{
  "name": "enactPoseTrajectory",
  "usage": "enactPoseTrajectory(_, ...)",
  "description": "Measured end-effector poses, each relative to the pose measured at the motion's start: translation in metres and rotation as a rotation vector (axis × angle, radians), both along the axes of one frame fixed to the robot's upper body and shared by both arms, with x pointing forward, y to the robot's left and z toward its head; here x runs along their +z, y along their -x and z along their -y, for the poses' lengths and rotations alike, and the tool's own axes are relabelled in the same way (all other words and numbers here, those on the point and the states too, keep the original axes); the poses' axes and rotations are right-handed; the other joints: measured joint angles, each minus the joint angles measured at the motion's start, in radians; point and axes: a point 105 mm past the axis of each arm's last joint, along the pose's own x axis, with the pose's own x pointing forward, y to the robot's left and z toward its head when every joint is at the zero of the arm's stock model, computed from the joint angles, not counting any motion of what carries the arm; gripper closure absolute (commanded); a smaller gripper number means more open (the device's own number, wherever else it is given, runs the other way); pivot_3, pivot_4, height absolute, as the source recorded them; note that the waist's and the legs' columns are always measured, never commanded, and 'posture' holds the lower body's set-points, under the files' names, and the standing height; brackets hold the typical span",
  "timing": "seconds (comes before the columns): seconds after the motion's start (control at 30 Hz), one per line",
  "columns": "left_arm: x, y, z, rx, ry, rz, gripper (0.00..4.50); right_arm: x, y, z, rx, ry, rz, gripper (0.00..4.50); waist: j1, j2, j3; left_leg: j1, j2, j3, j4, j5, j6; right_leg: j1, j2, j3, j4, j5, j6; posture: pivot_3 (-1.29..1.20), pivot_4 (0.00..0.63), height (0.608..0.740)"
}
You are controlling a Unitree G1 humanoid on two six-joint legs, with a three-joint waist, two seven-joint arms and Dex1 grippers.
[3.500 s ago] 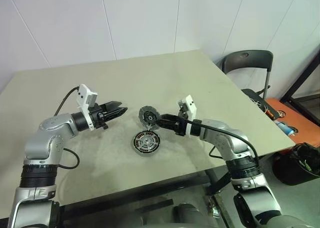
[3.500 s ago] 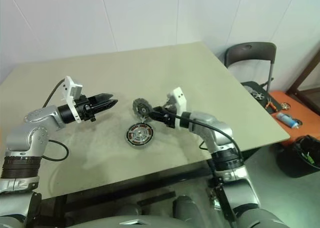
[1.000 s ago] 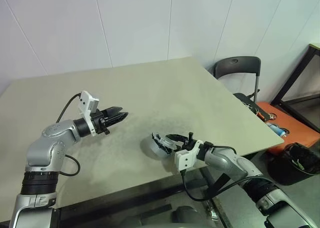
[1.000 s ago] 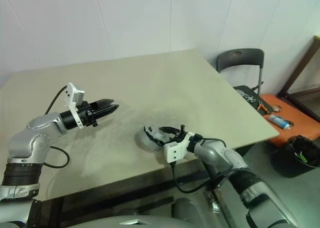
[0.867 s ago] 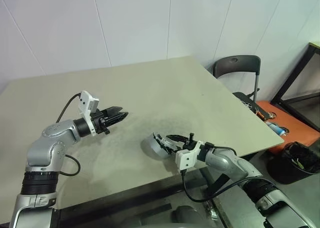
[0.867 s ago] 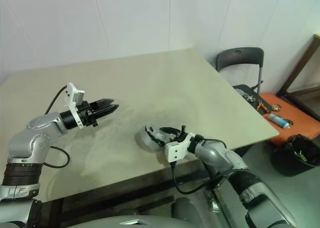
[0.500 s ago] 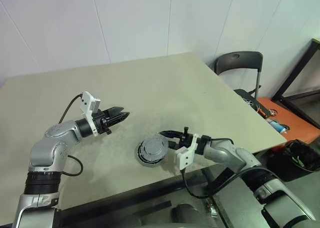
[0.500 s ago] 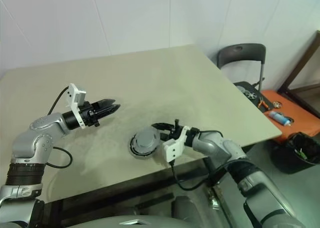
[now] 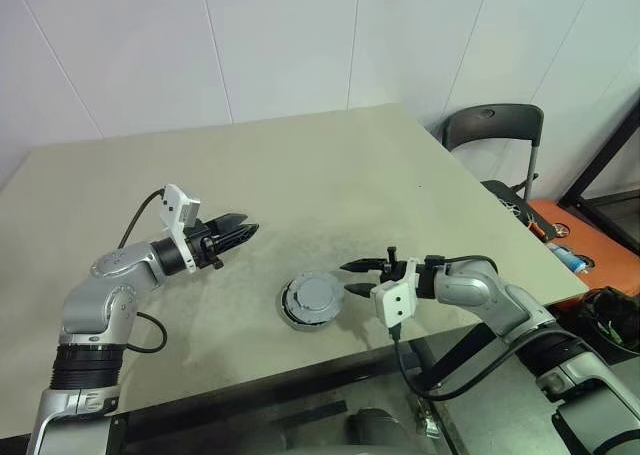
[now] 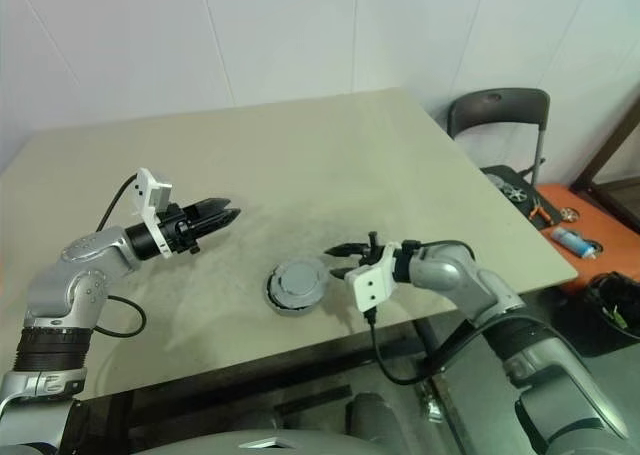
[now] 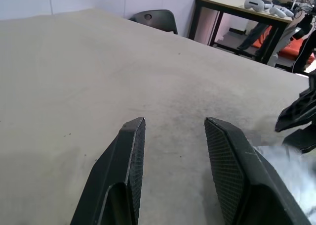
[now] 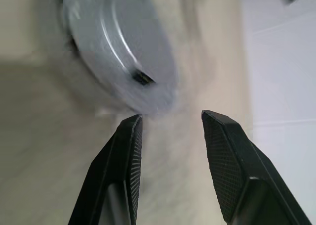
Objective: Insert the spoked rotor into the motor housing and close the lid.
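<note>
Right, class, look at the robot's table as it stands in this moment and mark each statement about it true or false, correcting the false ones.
1. The lid lies flat on top of the motor housing on the table. True.
2. The right gripper is clamped on the lid. False: its fingers are open, empty, beside the lid and apart from it.
3. The left gripper holds the spoked rotor. False: it is open and empty, above the table to the lid's left.
4. A dark chair stands past the table's far right corner. True.
5. The copper windings are exposed. False: the lid covers them.
</note>
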Motion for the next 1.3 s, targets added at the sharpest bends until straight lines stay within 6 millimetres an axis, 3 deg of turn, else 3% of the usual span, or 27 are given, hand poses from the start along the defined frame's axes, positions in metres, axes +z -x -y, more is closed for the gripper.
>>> enactPoseTrajectory(0.3, 0.002, -0.003, 0.004, -0.004, 0.0, 0.007, 2.46, -0.023, -0.011, 0.03, -0.124, 0.071, -0.081, 2.49, 0.003, 0.0, 0.0, 0.0, 0.0, 0.0, 0.001, 0.0, 0.0, 0.0, -0.001, 0.0, 0.0, -0.001, 0.002, 0.0, 0.0, 0.74)
enactPoseTrajectory(0.33, 0.002, -0.003, 0.004, -0.004, -0.001, 0.007, 2.46, -0.022, -0.015, 0.033, -0.166, 0.051, -0.116, 2.49, 0.003, 0.0, 0.0, 0.0, 0.0, 0.0, 0.001, 0.0, 0.0, 0.001, -0.001, 0.0, 0.0, -0.001, 0.002, 0.0, 0.0, 0.74)
enactPoseTrajectory(0.4, 0.001, -0.003, 0.004, -0.004, 0.0, 0.005, 2.46, -0.016, -0.028, 0.048, -0.407, -0.11, -0.347, 2.49, 0.006, 0.0, 0.0, 0.0, 0.0, 0.0, 0.001, 0.0, 0.0, 0.001, -0.001, 0.001, 0.0, 0.001, -0.002, 0.0, 0.0, 0.74)
enactPoseTrajectory(0.47, 0.001, -0.003, 0.004, -0.004, -0.001, 0.002, 2.46, 0.0, -0.029, 0.047, -0.581, -0.365, -0.722, 2.49, 0.007, 0.001, 0.001, -0.001, 0.0, -0.001, 0.002, 0.0, 0.0, -0.001, -0.002, 0.001, 0.001, 0.002, -0.002, 0.0, 0.0, 0.74)
enactPoseTrajectory(0.53, 0.0, -0.003, 0.004, -0.004, -0.001, 0.001, 2.46, 0.037, -0.015, 0.023, -0.533, -0.577, -1.103, 2.49, 0.006, 0.002, 0.002, -0.002, 0.001, -0.001, 0.001, 0.0, 0.0, -0.002, -0.001, 0.001, 0.002, 0.002, -0.001, 0.0, 0.0, 0.74)
enactPoseTrajectory(0.6, 0.0, -0.003, 0.004, -0.005, -0.001, 0.0, 2.46, 0.074, 0.005, 0.002, -0.396, -0.612, -1.283, 2.49, 0.01, 0.002, 0.002, -0.002, 0.001, -0.003, 0.001, 0.0, 0.0, -0.002, -0.001, -0.003, 0.001, 0.003, 0.001, 0.0, 0.0, 0.74)
enactPoseTrajectory(0.67, 0.0, -0.002, 0.004, -0.007, -0.001, -0.001, 2.46, 0.087, 0.027, -0.004, -0.33, -0.547, -1.356, 2.49, 0.017, 0.002, 0.001, -0.004, 0.001, -0.005, 0.001, 0.0, 0.0, -0.001, -0.001, -0.01, -0.001, 0.0, 0.006, 0.0, 0.0, 0.74)
enactPoseTrajectory(0.7, 0.0, -0.002, 0.004, -0.007, -0.002, -0.002, 2.46, 0.081, 0.038, -0.001, -0.336, -0.49, -1.391, 2.49, 0.027, 0.001, 0.001, -0.005, 0.001, -0.005, 0.001, 0.0, 0.0, -0.001, -0.002, -0.011, -0.003, 0.0, 0.006, 0.0, 0.0, 0.74)
enactPoseTrajectory(0.8, 0.0, -0.003, 0.002, -0.002, -0.007, -0.004, 2.46, 0.035, 0.07, 0.013, -0.432, -0.254, -1.457, 2.49, 0.034, 0.002, 0.001, -0.017, 0.0, -0.004, 0.005, -0.001, 0.0, -0.009, -0.004, -0.012, -0.005, 0.0, 0.007, 0.0, 0.0, 0.74)
enactPoseTrajectory(0.9, 0.004, -0.005, 0.004, -0.011, -0.007, 0.005, 2.46, 0.003, 0.068, 0.019, -0.494, -0.161, -1.353, 2.49, 0.028, 0.001, 0.001, -0.023, -0.001, -0.001, 0.008, -0.001, -0.001, -0.017, -0.005, -0.007, -0.001, 0.003, 0.01, 0.0, 0.0, 0.74)
enactPoseTrajectory(1.03, 0.007, -0.005, 0.005, -0.019, -0.009, 0.012, 2.46, -0.004, 0.059, 0.027, -0.513, -0.156, -1.26, 2.49, 0.032, 0.001, 0.001, -0.024, 0.0, -0.002, 0.011, -0.001, -0.001, -0.017, -0.004, -0.008, 0.0, 0.005, 0.006, 0.0, 0.0, 0.74)
enactPoseTrajectory(1.3, 0.006, -0.004, 0.001, -0.012, -0.025, 0.007, 2.46, -0.024, 0.068, 0.023, -0.483, -0.116, -1.232, 2.49, 0.033, 0.001, 0.001, -0.026, -0.001, -0.002, 0.016, -0.001, -0.001, -0.017, -0.003, -0.009, 0.0, 0.006, 0.005, 0.0, 0.0, 0.74)
